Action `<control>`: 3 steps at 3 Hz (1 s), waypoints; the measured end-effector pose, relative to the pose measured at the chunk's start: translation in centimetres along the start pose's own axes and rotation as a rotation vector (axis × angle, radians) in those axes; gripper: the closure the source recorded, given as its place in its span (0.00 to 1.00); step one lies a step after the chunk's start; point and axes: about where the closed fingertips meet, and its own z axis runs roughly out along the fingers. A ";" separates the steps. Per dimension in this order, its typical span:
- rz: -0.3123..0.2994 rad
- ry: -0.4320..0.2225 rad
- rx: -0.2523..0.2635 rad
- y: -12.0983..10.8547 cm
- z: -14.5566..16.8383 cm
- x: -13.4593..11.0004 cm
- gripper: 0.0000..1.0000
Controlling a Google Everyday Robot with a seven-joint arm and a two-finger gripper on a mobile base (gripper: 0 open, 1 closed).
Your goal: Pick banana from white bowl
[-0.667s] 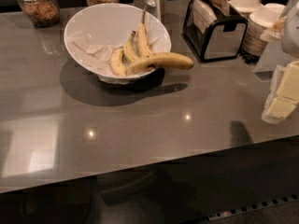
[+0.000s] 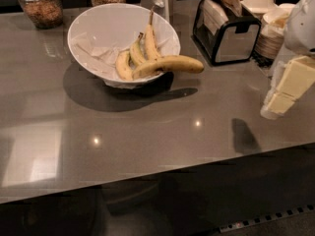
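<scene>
Cream tool (image 2: 288, 90) hangs beside table (image 2: 147, 146) edge, well apart from banana (image 2: 170, 64); cannot tell its state

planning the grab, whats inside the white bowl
Crumpled white paper, shorter bananas, and the banana poking past the rim of the white bowl. Its bottom beneath them is covered. The gripper hangs at the far right.

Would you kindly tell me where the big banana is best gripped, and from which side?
Grip the banana on the end overhanging the right rim of the white bowl, coming from above on the right, where the gripper hangs. That end juts clear of the smaller bananas and paper, so it is probably least crowded.
</scene>
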 end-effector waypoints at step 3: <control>-0.173 -0.241 -0.011 -6.9 5.7 -8.9 0.00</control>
